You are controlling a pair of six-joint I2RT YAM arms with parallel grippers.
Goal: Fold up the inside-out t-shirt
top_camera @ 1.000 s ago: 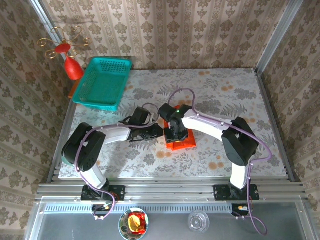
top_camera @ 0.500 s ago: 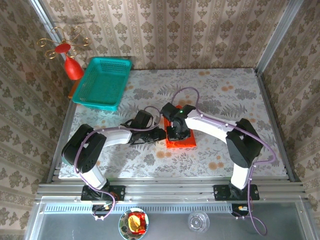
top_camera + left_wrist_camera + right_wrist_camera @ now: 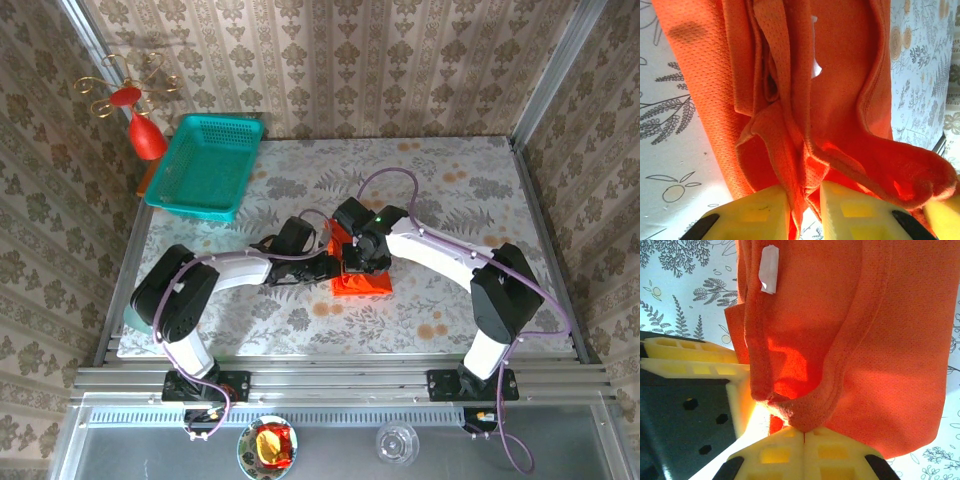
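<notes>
Fingers [image 3: 855, 212] of right gripper [image 3: 804, 436], angled inward, clamp orange t-shirt [image 3: 364, 285]; those of left gripper are still closing on it.

A: Where's the top view?
B: High behind the arm bases, looking down on the floral-print table [image 3: 450, 200]; each wrist camera looks along its yellow fingers [image 3: 755, 212], close against the bright orange-red soft-fabric t-shirt [image 3: 365, 284].
A: Shared?
B: That t-shirt; all three views.

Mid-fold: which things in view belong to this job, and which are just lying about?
Job: bright orange-red soft-fabric t-shirt; left gripper and right gripper, the right pinching it, the left still closing on it.
Lying about: teal plastic mesh basket; glossy red ornament with gold wire curls; small dish with a red-yellow item; clear glass.
</notes>
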